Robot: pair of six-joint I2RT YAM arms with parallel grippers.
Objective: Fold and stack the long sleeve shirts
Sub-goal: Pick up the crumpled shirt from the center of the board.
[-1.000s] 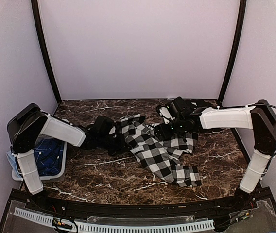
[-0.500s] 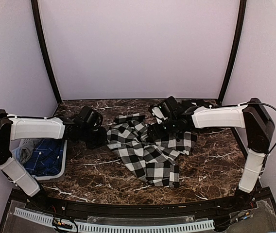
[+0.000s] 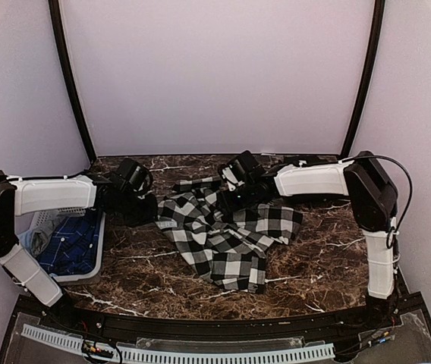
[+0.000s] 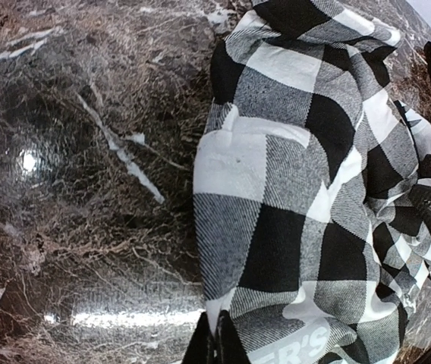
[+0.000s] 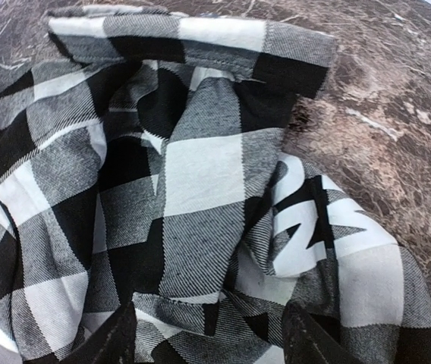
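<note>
You're looking at one black-and-white check shirt [image 3: 219, 235], unfolded and crumpled in a loose heap mid-table on the dark marble table [image 3: 322, 258]. It trails from far left to near right, and white block letters [image 5: 306, 254] printed on the check cloth show among its creases.

Dark brown marble-patterned surface [image 3: 337, 250] veined in white, plain pale lilac back wall [image 3: 215, 76], matching left wall [image 3: 11, 91] and right wall [image 3: 428, 91], black left pole [image 3: 71, 83] and black right pole [image 3: 362, 76] rising from the rear corners, small bright glare [image 4: 27, 161] on the polished stone, white slotted strip [image 3: 200, 355] along the near edge
</note>
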